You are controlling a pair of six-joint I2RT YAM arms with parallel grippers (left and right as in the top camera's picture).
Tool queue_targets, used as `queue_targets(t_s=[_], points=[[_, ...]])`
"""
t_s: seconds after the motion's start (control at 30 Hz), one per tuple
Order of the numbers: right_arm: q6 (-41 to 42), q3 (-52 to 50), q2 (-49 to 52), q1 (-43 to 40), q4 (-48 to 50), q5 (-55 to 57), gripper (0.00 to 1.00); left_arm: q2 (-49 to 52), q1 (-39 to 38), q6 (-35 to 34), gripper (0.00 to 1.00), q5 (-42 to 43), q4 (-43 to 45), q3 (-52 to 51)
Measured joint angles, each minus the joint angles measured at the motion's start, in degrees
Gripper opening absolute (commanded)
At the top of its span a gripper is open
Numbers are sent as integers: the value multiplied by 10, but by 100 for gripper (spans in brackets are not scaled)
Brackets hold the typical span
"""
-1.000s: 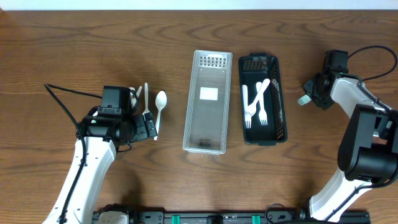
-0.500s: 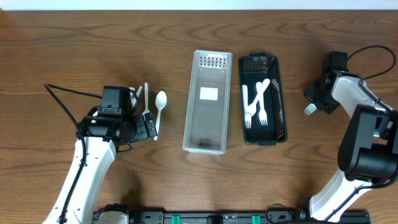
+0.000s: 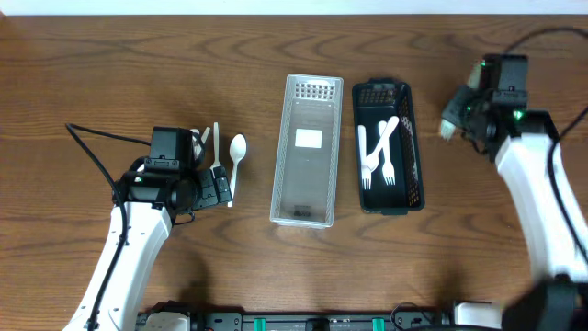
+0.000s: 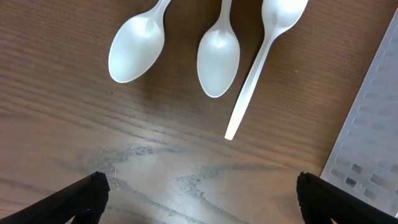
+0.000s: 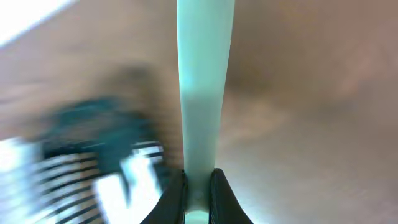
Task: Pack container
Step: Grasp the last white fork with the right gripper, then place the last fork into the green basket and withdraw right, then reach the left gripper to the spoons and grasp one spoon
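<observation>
Overhead: black basket sits right of table centre, long axis running away from the robot; three white forks lie inside it, around its middle. Clear container stands just beside the black basket on its left, parallel, nothing visible inside except a pale label on its floor. Right gripper is to the right of the black basket, level with its far end and apart from its rim, carrying a pale teal utensil. Right wrist view is motion-blurred: fingers are pinched tight on the handle of the pale teal utensil; which end is held cannot be told. Three white spoons lie on the wooden table well left of the black basket, beyond the clear container. Left gripper is just on the robot's side of the spoons, jaws spread wide, nothing between them
</observation>
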Motion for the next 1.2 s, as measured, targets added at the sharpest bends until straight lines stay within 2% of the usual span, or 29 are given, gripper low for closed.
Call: queue_targets(t_s=[0.13,0.33,0.37,0.4,0.43,0.47,0.5,0.57,0.77,1.03,1.2], points=[[-19,11,-65,89,-24,0,1,0,0,0,98,0,0,0],[-22,-27,-3,155,-35,22,1,0,0,0,98,0,0,0],[-22,-36,17,159,-36,24,16,0,0,0,98,0,0,0],[-20,-42,36,161,-37,25,45,0,0,0,98,0,0,0],[-21,-49,54,162,-38,24,67,0,0,0,98,0,0,0],[-25,-53,68,162,-38,23,78,0,0,0,98,0,0,0],[-32,-57,75,162,-37,21,84,0,0,0,99,0,0,0],[-49,-57,74,162,-34,17,92,0,0,0,98,0,0,0],[-90,-12,7,147,-51,7,99,0,0,0,98,0,0,0],[-101,31,-172,47,-95,7,99,0,0,-20,98,22,32,0],[-101,31,-210,-20,-158,7,99,0,0,-32,98,41,16,0]])
